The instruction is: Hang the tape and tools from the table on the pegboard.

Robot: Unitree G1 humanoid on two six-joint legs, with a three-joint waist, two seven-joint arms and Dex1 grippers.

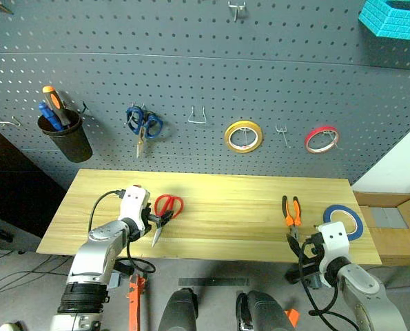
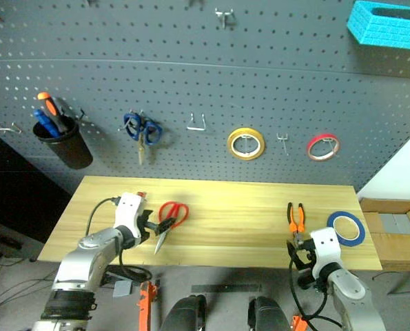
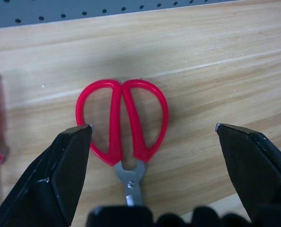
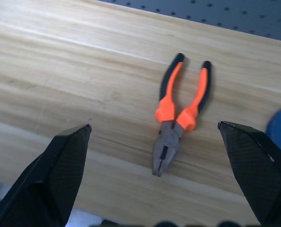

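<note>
The red-handled scissors (image 3: 122, 120) lie flat on the bench (image 1: 225, 207) toward its left end, loops pointing at the pegboard (image 1: 191, 62) and blade toward the near edge. The left gripper (image 3: 153, 130) hovers just over them with its jaws wide apart; in the left wrist view the loops sit between the two fingers, nearer one of them, and neither finger touches the handles.

Toward the right end lie the pliers (image 4: 178, 113), orange-and-black handles pointing to the board, nose to the near edge. The right gripper (image 4: 154, 128) hangs at the front edge of the bench with its jaws also wide apart; the pliers lie between and beyond the fingers, untouched. Just right of the pliers, near the bench's right end, the blue tape (image 1: 345, 221) lies flat.

On the pegboard hang a black cup (image 1: 65, 136) holding screwdrivers, blue-handled scissors (image 1: 142, 125), a yellow ring (image 1: 243, 136) and a red ring (image 1: 322, 139), with bare hooks (image 1: 199, 116) between them.
</note>
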